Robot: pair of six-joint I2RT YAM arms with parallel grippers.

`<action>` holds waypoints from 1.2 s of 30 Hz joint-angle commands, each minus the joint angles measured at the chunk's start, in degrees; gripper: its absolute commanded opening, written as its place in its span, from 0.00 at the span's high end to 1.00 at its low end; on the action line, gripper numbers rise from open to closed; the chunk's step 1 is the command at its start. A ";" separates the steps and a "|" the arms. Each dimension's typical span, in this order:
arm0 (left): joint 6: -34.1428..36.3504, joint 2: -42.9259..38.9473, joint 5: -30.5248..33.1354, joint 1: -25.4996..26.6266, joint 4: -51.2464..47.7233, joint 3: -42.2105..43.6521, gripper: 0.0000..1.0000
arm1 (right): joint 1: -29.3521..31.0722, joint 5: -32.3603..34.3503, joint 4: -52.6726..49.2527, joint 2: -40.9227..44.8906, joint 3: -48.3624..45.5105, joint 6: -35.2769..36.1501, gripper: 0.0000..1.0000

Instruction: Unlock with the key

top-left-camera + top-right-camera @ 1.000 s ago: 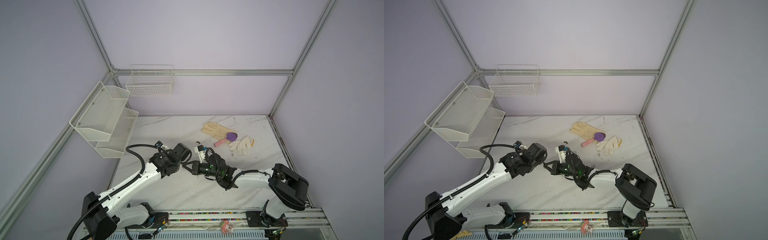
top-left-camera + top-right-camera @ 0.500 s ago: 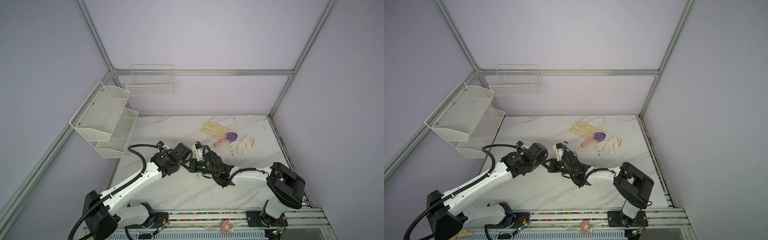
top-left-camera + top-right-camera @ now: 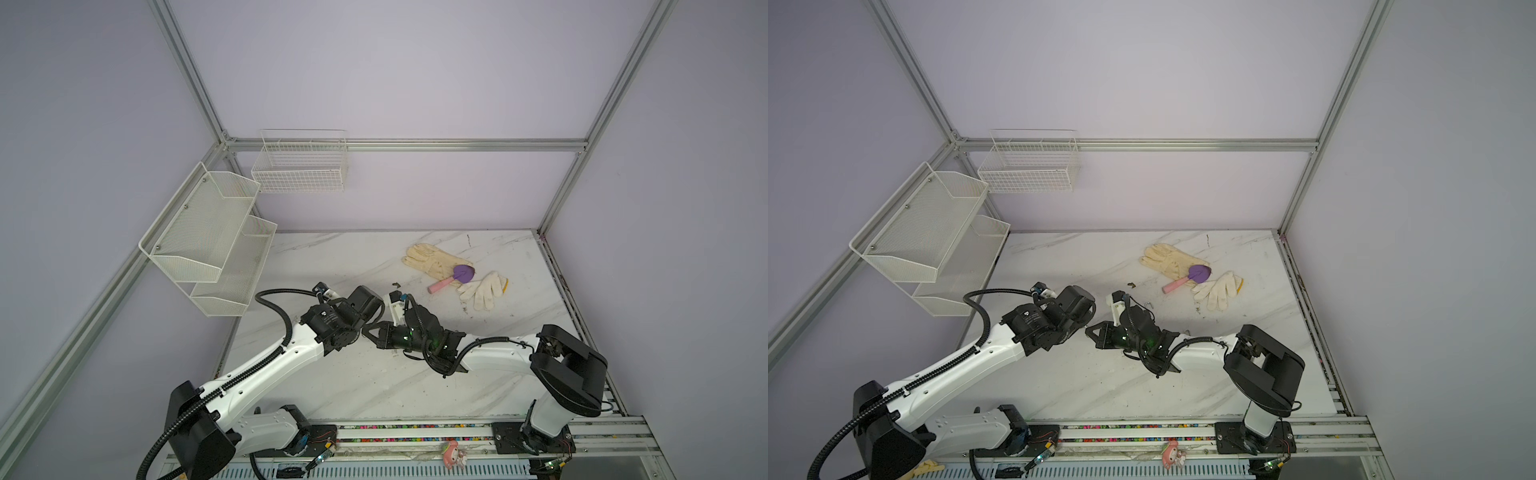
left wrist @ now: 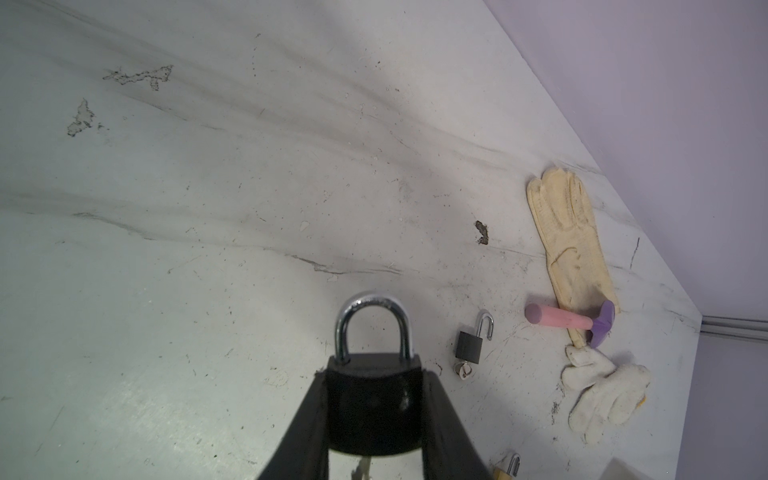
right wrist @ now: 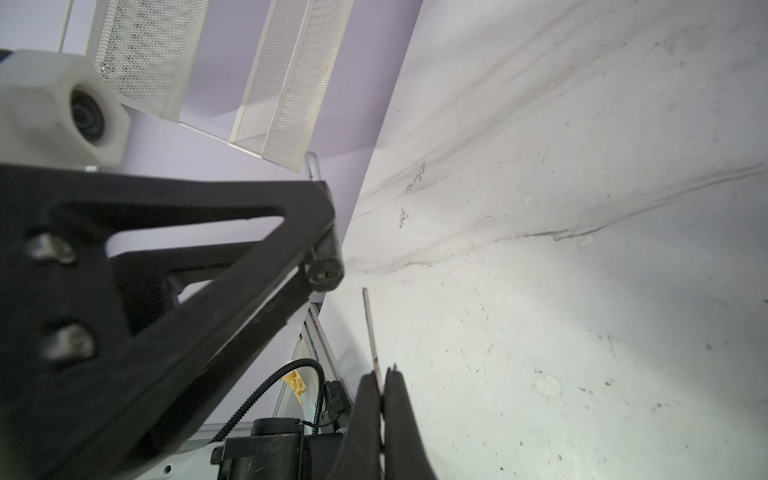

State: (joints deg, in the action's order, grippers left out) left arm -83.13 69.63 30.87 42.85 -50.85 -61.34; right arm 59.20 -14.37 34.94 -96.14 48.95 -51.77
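- A robot lab's test booth — plain lilac walls (image 3: 415, 75) inside a metal frame (image 3: 415, 144).
- Two arms (image 3: 266, 370) bolted to a rail (image 3: 415, 434) — marble table (image 3: 353, 386) in front.

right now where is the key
In the right wrist view the key is pinched in the shut right claw, just short of the padlock held by the left claw.
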 commanded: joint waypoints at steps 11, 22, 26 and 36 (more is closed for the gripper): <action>-0.15 -1.71 2.55 -0.30 0.46 -3.30 1.00 | 0.74 -0.56 1.55 0.78 2.16 0.15 1.00; -0.12 -1.61 2.18 -0.29 0.43 -3.47 1.00 | 0.83 0.75 1.22 1.15 2.31 0.44 1.00; -0.14 -1.55 1.74 -0.32 0.44 -3.52 1.00 | 0.79 0.85 1.60 0.88 2.29 0.32 1.00; -0.14 -1.34 1.49 -0.39 0.47 -3.53 1.00 | 0.72 1.10 1.95 0.61 3.43 0.02 1.00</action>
State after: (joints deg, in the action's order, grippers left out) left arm -83.33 69.60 31.29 42.81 -50.85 -61.34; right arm 59.75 -14.11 34.96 -96.07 50.46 -51.79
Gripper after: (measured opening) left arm 0.290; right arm 0.049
